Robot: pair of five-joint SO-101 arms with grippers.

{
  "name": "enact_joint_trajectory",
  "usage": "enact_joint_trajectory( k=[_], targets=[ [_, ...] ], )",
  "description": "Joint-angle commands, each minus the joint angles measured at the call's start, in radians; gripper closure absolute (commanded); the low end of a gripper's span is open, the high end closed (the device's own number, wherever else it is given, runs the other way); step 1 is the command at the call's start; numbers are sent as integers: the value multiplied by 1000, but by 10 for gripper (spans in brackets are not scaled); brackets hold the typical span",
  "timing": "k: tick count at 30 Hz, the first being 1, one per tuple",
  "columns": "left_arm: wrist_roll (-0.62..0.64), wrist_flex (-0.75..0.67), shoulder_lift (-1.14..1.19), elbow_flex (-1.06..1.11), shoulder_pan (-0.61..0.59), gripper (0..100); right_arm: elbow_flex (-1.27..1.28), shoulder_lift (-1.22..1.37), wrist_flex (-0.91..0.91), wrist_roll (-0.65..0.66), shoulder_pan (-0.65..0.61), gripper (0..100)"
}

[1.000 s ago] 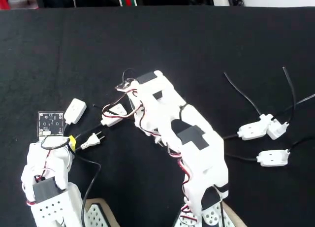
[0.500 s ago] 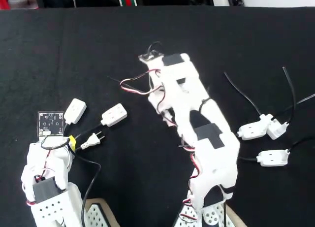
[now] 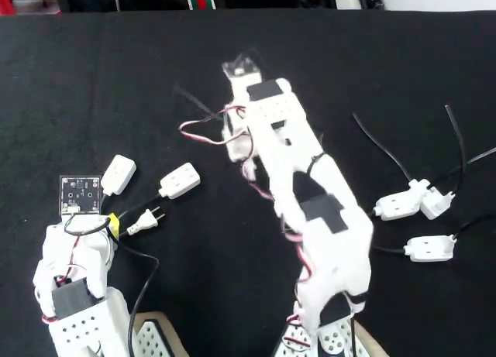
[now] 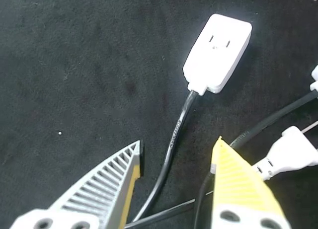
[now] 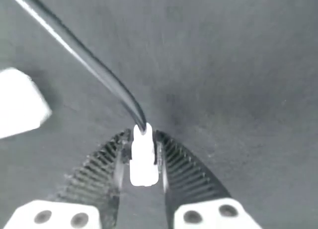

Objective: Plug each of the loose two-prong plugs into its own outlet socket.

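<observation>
My right gripper point(image 5: 141, 139) is shut on a small white two-prong plug point(image 5: 143, 159), whose black cord point(image 5: 84, 60) trails away over the cloth. In the high view this arm point(image 3: 294, 171) stretches over the table's middle, with the cord point(image 3: 194, 101) beside its tip. My left gripper point(image 4: 176, 149) stands open at the near left, around the cord of a white outlet socket point(image 4: 217, 52). A loose plug point(image 4: 290, 152) lies just beside its yellow finger point(image 4: 238, 184). A second socket point(image 3: 180, 180) sits next to the first socket point(image 3: 118, 173).
At the right lie two more white sockets point(image 3: 399, 206) point(image 3: 430, 248), one with a plug point(image 3: 436, 204) at its end, all with black cords running off. The black cloth point(image 3: 93, 78) covers the table. A white block point(image 5: 20, 102) shows beside the right gripper.
The right arm has swung from the socket at the left toward the table's far middle, carrying the plug and its cord. The left arm has not moved.
</observation>
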Motion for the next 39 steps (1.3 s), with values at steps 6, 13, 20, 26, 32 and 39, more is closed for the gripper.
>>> enact_joint_trajectory(
  k=[6,13,20,26,32,39],
  targets=[
    [64,-52,-6,-13,67,766,384,-489,-384,-75,-322,987],
    [345,-149,-6,-48,303,764,783,-993,-666,-75,-486,987],
    [381,-169,-6,-111,562,765,1152,-1515,-861,-169,-404,987],
    [381,-170,-6,-143,728,768,1360,-1828,-876,-233,-402,987],
    [381,-192,-8,-303,785,764,1412,-1888,-776,-307,-374,987],
    [382,-292,-6,-302,789,764,1379,-1868,-689,-301,-322,987]
  ],
)
